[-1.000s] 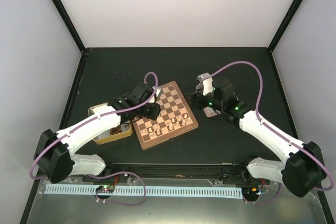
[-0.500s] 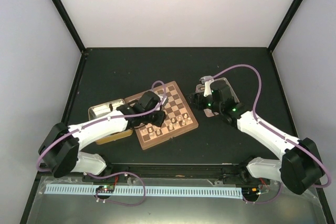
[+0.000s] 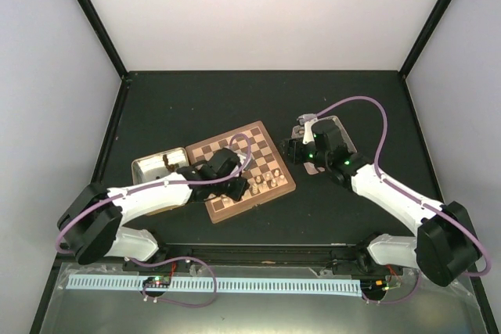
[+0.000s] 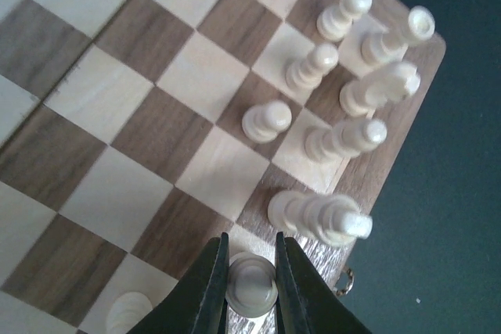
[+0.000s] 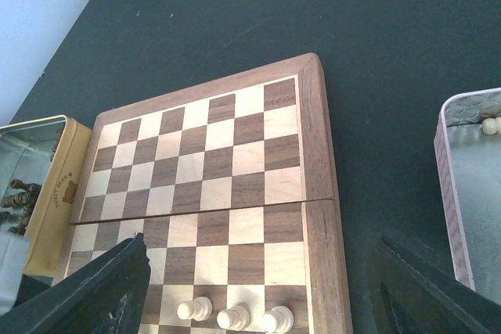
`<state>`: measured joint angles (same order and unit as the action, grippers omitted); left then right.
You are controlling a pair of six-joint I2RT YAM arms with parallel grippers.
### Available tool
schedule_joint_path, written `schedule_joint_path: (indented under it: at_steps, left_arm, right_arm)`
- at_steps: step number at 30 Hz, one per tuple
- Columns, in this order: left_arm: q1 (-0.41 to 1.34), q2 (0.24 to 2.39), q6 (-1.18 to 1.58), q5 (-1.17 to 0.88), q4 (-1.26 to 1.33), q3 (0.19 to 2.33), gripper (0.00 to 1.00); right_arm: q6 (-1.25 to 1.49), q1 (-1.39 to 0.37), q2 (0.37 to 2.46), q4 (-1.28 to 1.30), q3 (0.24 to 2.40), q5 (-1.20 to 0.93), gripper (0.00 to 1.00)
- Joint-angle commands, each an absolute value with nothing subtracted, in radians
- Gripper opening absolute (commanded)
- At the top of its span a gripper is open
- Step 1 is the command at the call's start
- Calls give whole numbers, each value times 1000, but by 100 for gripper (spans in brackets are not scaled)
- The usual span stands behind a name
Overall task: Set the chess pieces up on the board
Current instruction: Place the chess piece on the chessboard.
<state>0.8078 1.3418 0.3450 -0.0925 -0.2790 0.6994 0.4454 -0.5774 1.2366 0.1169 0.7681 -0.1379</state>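
On my left wrist feed, the left gripper (image 4: 250,254) is clenched on 1 pale chess piece (image 4: 251,289), a round-topped one pinched upright between the dark fingers (image 4: 213,287) over a square in the board's edge row. Just past it I count 7 more pale pieces (image 4: 325,217) standing close together by a corner of the board (image 4: 117,91), some right at the rim, and 1 more shows at the bottom of that feed, left of the fingers. From the overhead camera this arm reaches over the board's near-left part, and the board sits turned at an angle near the middle of the dark worktop (image 3: 196,107). A tin (image 3: 149,167) with dark pieces inside lies touching or just beside the board's left edge. Farther back on the right, the right gripper (image 3: 300,149) hangs released, jaws spread wide, beside the board's far-right edge. Next to it sits a metal tray (image 5: 452,193) with 1 pale piece (image 5: 491,124) in it.
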Motion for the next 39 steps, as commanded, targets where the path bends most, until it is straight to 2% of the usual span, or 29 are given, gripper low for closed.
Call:
schedule_joint_path:
  at_steps: [1,8,17,27,31,35,39]
  left_arm:
    - [826,1316,316,-122,-193,653,6]
    - [834,1299,303,-110,-165,630,9]
    - [841,1263,299,-107,-180,630,31]
    - [841,1195,322,-75,-236,674,37]
    - [837,1165,352,3,-281,705,38]
    - [822,1105,396,103,-325,733,41]
    - [775,1018,448,198,-360,742,50]
  right_arm:
    - [447,-578,1244,93,774,-155,75]
    - [445,-578,1252,96,777,-175,75]
    - [440,-578,1259,100,782,-185,75]
    - [448,-578,1246,105,784,-170,75]
    - [480,-578,1221,131,785,-82,75]
    - [532,-567,1215,228,813,135,74]
    - [564,-474,1259,293,828,157,72]
